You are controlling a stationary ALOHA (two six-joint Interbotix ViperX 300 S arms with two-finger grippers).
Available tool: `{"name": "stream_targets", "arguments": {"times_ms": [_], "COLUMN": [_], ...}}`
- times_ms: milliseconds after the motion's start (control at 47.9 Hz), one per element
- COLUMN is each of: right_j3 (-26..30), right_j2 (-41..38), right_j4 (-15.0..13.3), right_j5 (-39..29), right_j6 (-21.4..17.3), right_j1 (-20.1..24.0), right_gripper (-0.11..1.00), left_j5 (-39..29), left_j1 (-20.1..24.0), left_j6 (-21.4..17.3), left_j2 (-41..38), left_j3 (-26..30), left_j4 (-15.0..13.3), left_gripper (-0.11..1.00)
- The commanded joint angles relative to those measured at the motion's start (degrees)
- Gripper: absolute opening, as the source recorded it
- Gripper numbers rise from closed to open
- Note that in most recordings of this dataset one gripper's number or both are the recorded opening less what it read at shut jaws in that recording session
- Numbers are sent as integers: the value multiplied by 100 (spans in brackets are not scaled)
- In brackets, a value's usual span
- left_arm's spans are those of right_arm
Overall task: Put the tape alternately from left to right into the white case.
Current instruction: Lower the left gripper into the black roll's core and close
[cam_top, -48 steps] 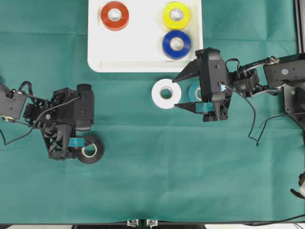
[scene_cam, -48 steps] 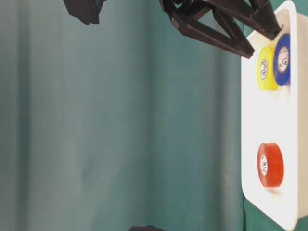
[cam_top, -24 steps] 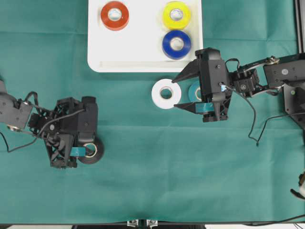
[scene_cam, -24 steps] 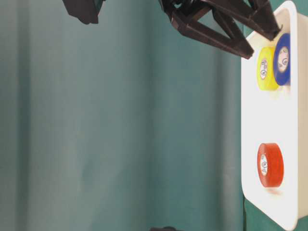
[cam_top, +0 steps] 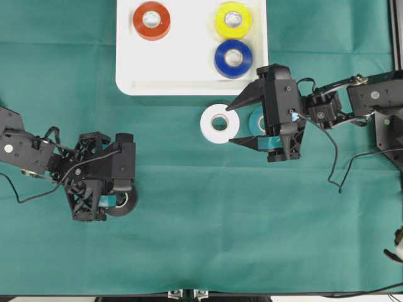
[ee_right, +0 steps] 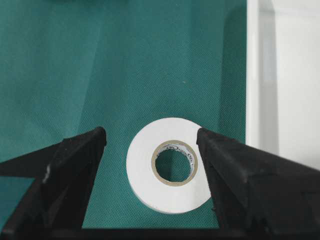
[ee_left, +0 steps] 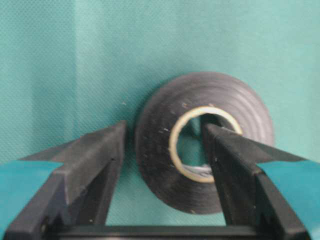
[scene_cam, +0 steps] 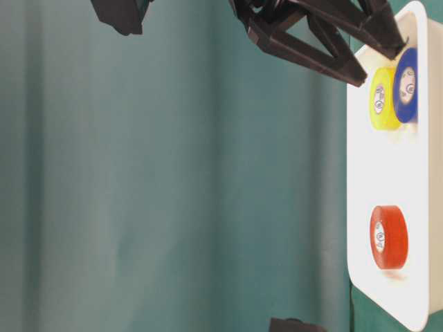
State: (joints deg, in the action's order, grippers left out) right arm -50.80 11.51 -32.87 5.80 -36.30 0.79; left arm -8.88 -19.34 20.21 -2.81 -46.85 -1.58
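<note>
The white case (cam_top: 189,69) sits at the top centre of the overhead frame, a shallow rectangular white tray with rounded corners and a low raised rim, resting flat on the green cloth (cam_top: 201,239). Three rolls lie flat inside it: a red tape roll (cam_top: 151,20) in its upper left, a yellow tape roll (cam_top: 233,20) in its upper right, and a blue tape roll (cam_top: 233,58) just below the yellow one. In the table-level view the case runs down the right edge of the frame, with red low and yellow and blue high.

Just below the case's lower rim, near the middle of the overhead frame, a white tape roll (cam_top: 220,123) lies flat on the cloth, with a teal tape roll (cam_top: 256,119) just to its right, partly covered by the arm. The right gripper (cam_top: 237,123) stands wide open, and in the wrist view its two black fingers (ee_right: 75,165) flank the white roll without touching it; it holds nothing.

At the lower left of the overhead frame a black tape roll (cam_top: 123,201) lies on the cloth. The left gripper (ee_left: 162,150) is also spread wide, with one finger outside the roll's rim and the other over its cardboard core; it has not closed on the roll.
</note>
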Motion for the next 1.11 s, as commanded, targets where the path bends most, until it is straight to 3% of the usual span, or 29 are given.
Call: {"name": "stream_targets", "arguments": {"times_ms": [0,480,542,730,834,918,1085], "right_j3": [44,44,35,35,44,44,44], "right_j2": [35,44,35,35,35,35,35], "right_j4": [-9,-9,-9,-9,0,-9,-9], "right_j5": [62,62,62,62,62,62,62], "right_j6": [0,0,0,0,0,-9,0], "right_j1": [18,18,18,18,18,26,18], "right_gripper": [79,79,79,79,79,79,79], "left_j5": [9,-26,-62,-158,-158,-167,-167], "left_j1": [-26,0,18,79,97,97,105], "left_j6": [9,-26,-44,-62,-70,-79,-79], "left_j2": [-9,-18,18,141,176,176,185], "left_j3": [97,123,132,114,114,123,132], "left_j4": [-9,0,0,9,9,18,18], "left_gripper": [98,93,83,28,6,-4,-5]}}
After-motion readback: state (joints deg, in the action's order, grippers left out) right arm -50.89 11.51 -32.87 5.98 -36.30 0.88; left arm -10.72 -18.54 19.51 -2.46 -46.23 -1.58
